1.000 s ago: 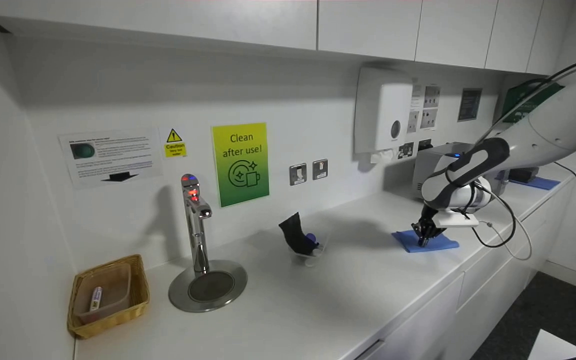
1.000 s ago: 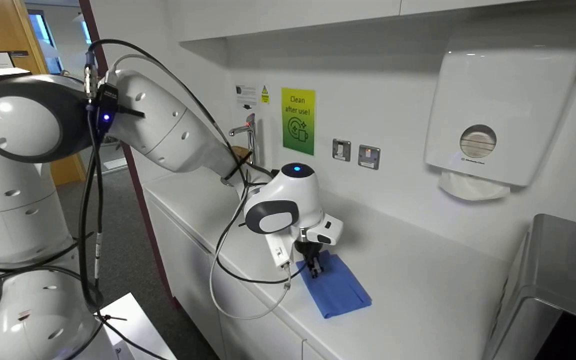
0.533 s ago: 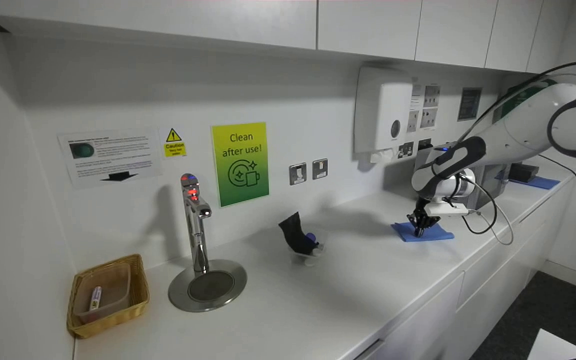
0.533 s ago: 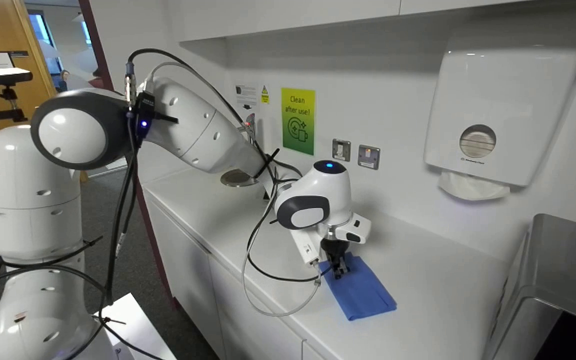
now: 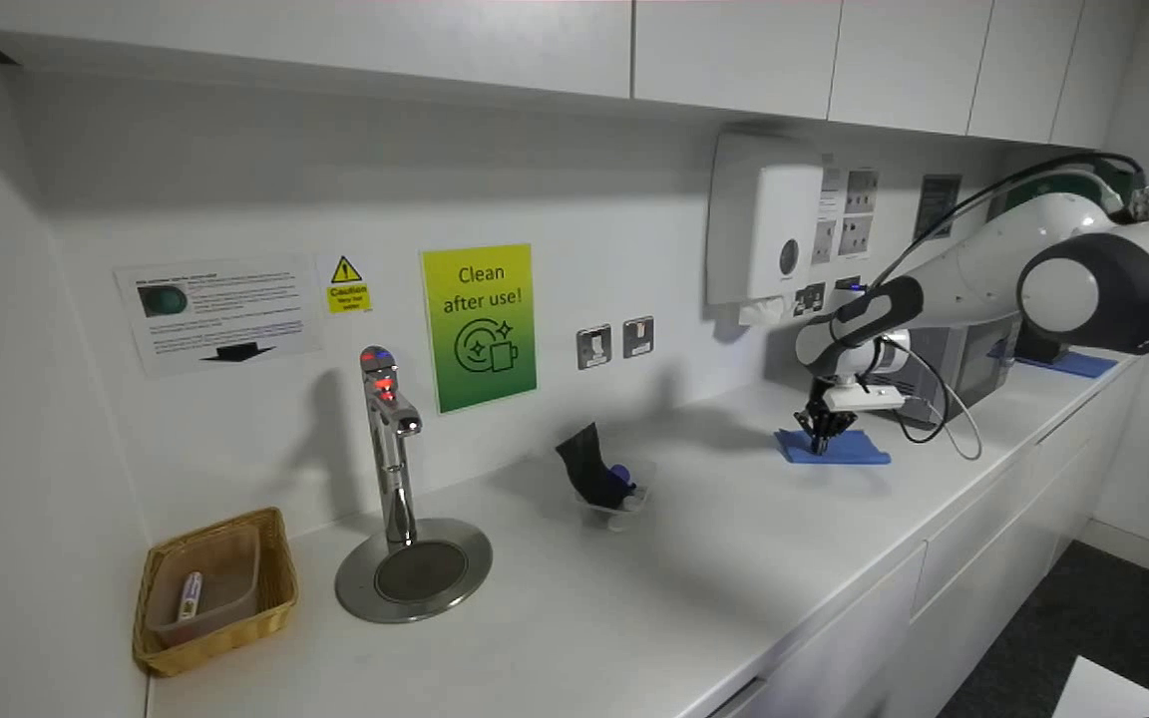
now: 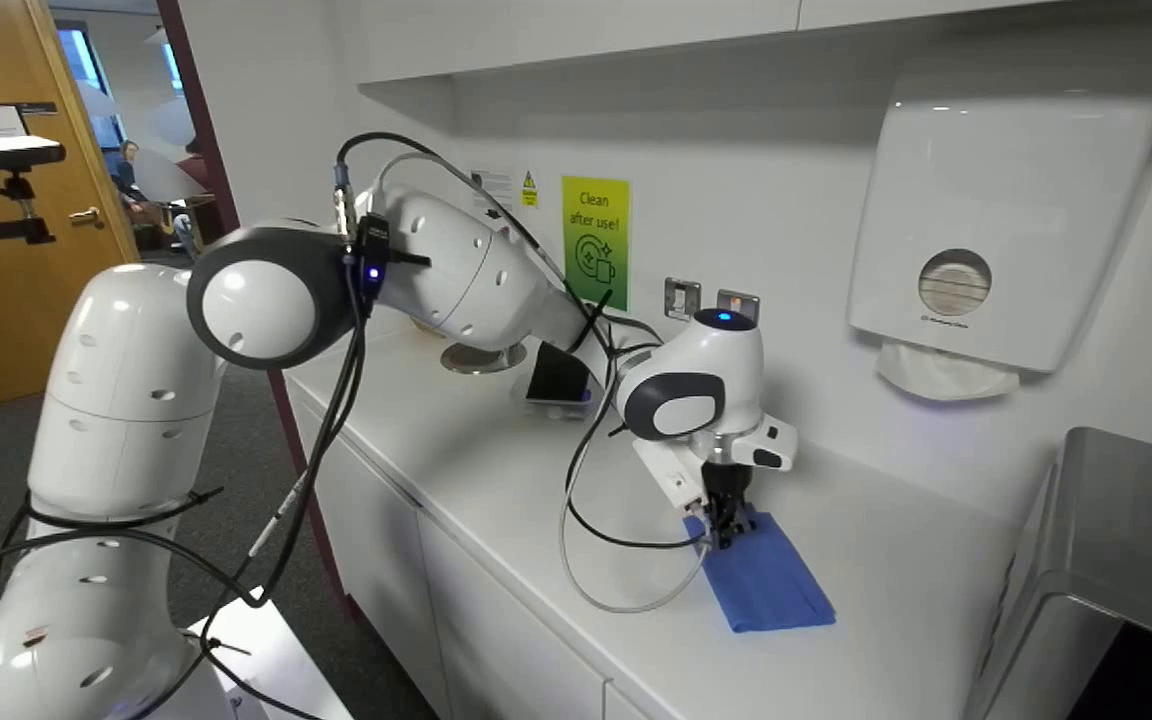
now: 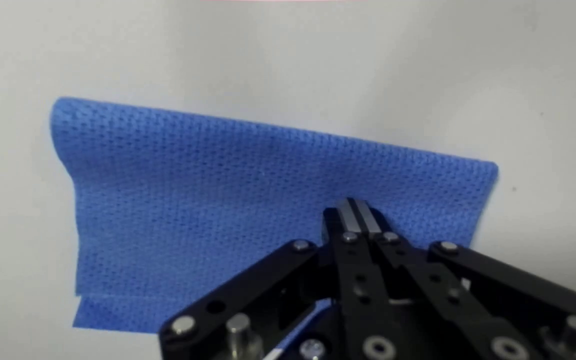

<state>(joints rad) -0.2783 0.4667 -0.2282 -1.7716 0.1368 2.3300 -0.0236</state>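
A folded blue cloth (image 7: 178, 210) lies flat on the white counter and fills much of the wrist view. My gripper (image 7: 351, 201) points down onto it with both fingertips pressed together and nothing visible between them. The tips seem to rest on top of the cloth, nearer its right end in that view. In both exterior views the black gripper (image 5: 820, 449) stands over the blue cloth (image 6: 771, 585), with the white hand and its cable above. Part of the cloth is hidden beneath the fingers.
Beyond the cloth stands a grey appliance (image 5: 973, 369), below the wall's towel dispenser (image 5: 759, 224). A clear container (image 5: 614, 509) with a black item sits along the counter, then a tap (image 5: 395, 459) and a wicker basket (image 5: 280, 573). Cabinets (image 5: 734, 60) overhang the counter.
The shut gripper and the blue cloth beneath it have slid together across the counter, toward the wall: rightward in an exterior view, up and slightly left in an exterior view. The arm followed.
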